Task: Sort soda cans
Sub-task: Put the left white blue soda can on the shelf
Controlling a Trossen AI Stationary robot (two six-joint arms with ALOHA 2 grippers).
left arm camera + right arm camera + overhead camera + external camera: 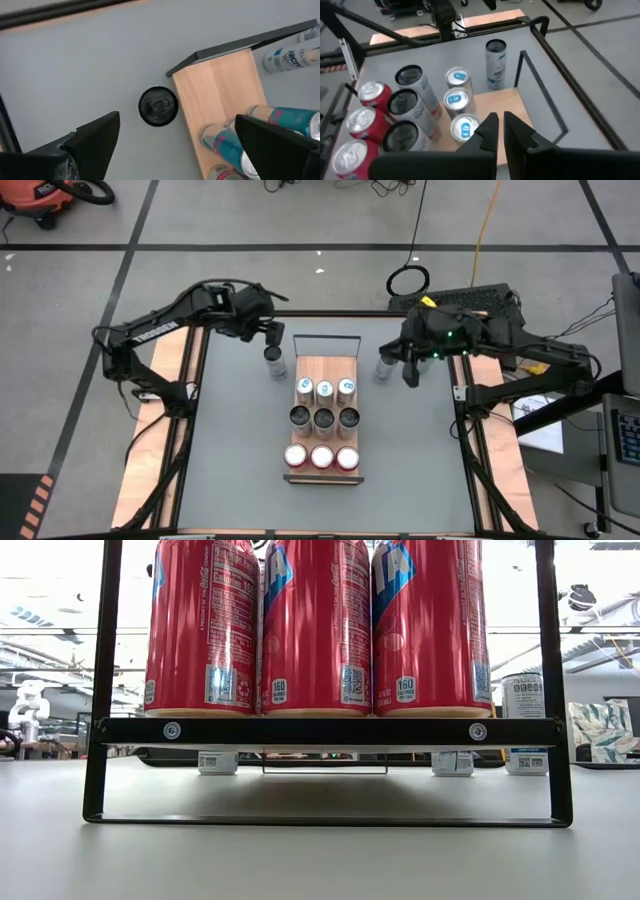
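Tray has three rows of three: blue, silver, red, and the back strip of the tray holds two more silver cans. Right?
Not quite. The rows on the tray are right, but its back strip is bare: the three other silver cans stand on the table either side, per the high view.

Nine soda cans on rack; loose cans beside both sides.

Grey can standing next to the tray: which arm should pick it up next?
Left. The left gripper is open and right by the grey can. The right gripper is shut, across the tray.
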